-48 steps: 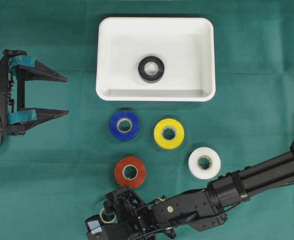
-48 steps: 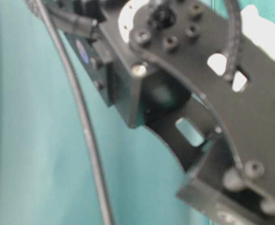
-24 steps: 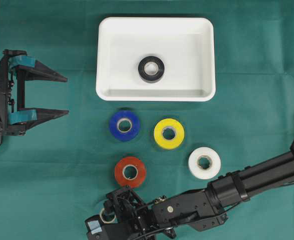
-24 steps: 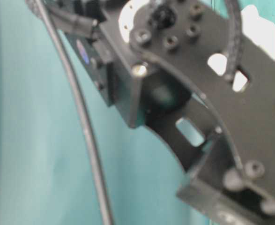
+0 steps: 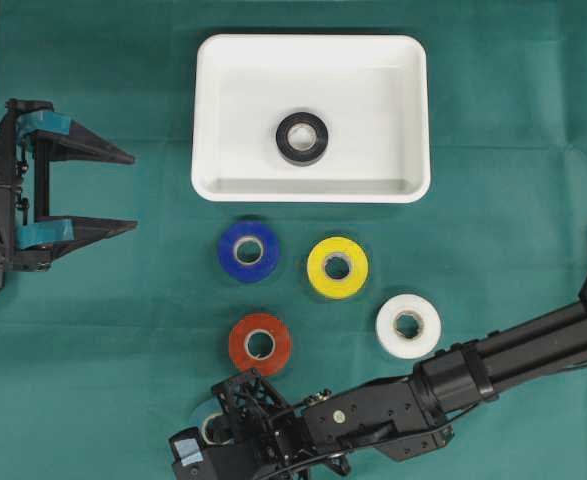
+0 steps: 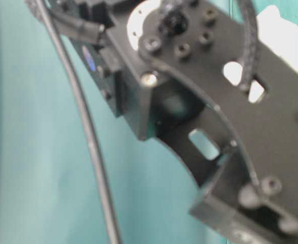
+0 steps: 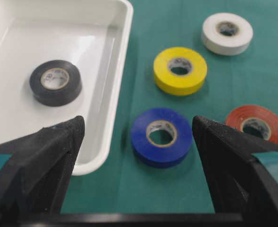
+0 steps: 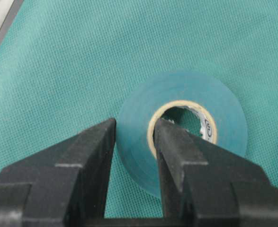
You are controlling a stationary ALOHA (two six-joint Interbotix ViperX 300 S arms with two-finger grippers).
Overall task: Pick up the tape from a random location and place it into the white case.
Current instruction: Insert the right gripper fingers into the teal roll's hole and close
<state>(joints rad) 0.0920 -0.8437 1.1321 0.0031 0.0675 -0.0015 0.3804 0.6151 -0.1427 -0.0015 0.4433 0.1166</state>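
White case [image 5: 311, 190] sits well above the green tape [image 8: 181, 137]. Left gripper [image 7: 136, 137] idle, jaws apart. Right gripper [image 8: 134, 142] pinches the tape's wall, one finger in the core (thin bite): on lifting, the roll may swing or slip.

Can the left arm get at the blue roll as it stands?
Probably yes. The left gripper is open, with the blue roll framed between its fingers in the wrist view. Only bare cloth lies between them. The white case sits beside that path, not across it.
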